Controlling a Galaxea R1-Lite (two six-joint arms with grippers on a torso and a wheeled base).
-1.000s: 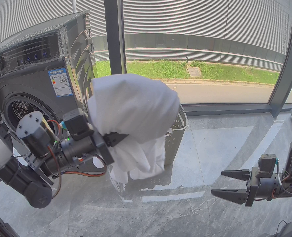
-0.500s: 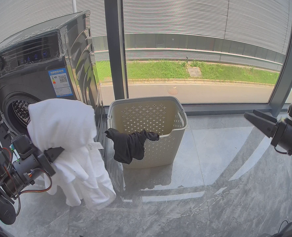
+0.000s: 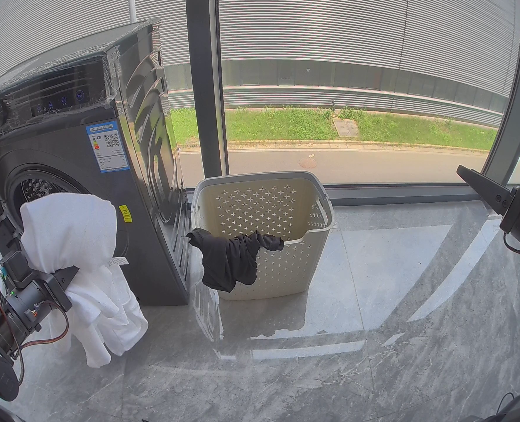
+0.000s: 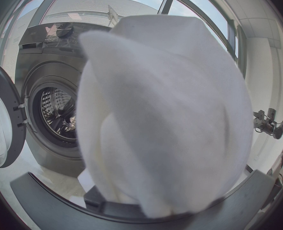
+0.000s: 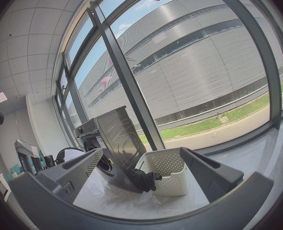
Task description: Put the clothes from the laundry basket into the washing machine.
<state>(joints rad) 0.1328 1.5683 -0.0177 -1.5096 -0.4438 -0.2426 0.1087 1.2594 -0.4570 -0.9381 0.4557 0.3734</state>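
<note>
Clothes are not yet loaded: a white garment [image 3: 72, 235] is pinched by the left gripper [image 3: 72, 275] at eight o'clock, before the washing machine's [image 3: 95, 118] open drum [image 4: 56, 112]. A black garment [image 3: 230, 259] is draped over the laundry basket's [image 3: 325, 206] rim. The right gripper [image 5: 140, 150] is spread, at three o'clock.

The drum mouth [image 4: 56, 112] stands open, door [image 4: 2, 118] swung wide aside, while the white cloth [image 3: 75, 247] in my left fingers [image 3: 65, 277] hangs partly before it.
</note>
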